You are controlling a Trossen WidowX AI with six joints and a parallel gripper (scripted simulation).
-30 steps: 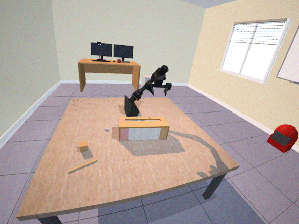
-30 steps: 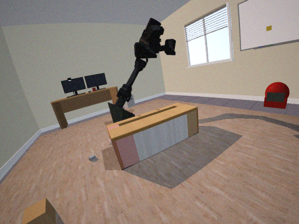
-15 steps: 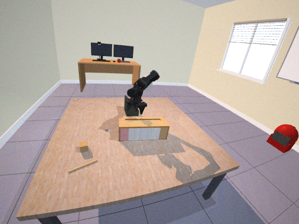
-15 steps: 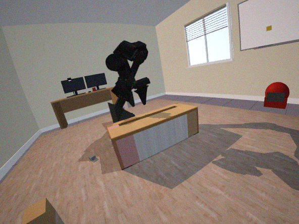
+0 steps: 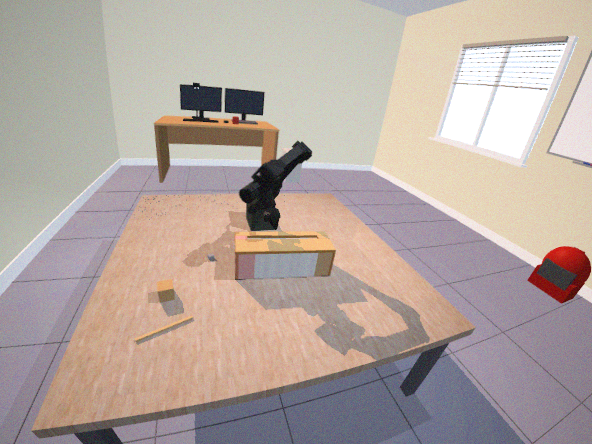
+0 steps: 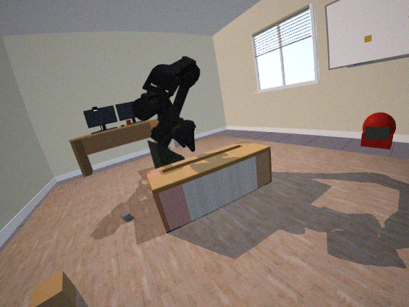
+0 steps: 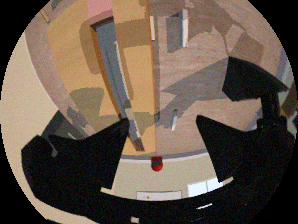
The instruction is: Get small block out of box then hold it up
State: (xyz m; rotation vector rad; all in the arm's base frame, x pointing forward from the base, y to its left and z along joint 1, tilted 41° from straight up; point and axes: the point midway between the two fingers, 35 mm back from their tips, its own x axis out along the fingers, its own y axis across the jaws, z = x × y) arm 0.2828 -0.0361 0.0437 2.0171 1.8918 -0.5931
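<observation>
Your small grey block (image 5: 211, 258) (image 6: 128, 217), apparently the one you are after, lies on the wood-grained table (image 5: 250, 350) (image 6: 207, 283), just outside the pink-marked end of the long wooden box with the clear front (image 5: 320, 244) (image 6: 260, 151) (image 7: 132, 75). No block can be made out behind the front panel, which suggests the shelf has already let it out, though the pale glazing leaves room for doubt. Above the box, your black two-fingered gripper (image 5: 272, 218) (image 6: 188, 138) (image 7: 164, 120) points downward, its fingers apart and nothing between them, probably kept wide to come down around the block. The narrow slot along the lid looks made for reaching the shelf with a tool, perhaps the thin wooden stick (image 5: 164, 330), which lies well apart from the box beyond an orange-tan cube (image 5: 165, 290) (image 6: 52, 292) and seems unneeded for a table pickup. Your next move likely calls for a swing toward the grey block, high enough that the fingers spare the lid
</observation>
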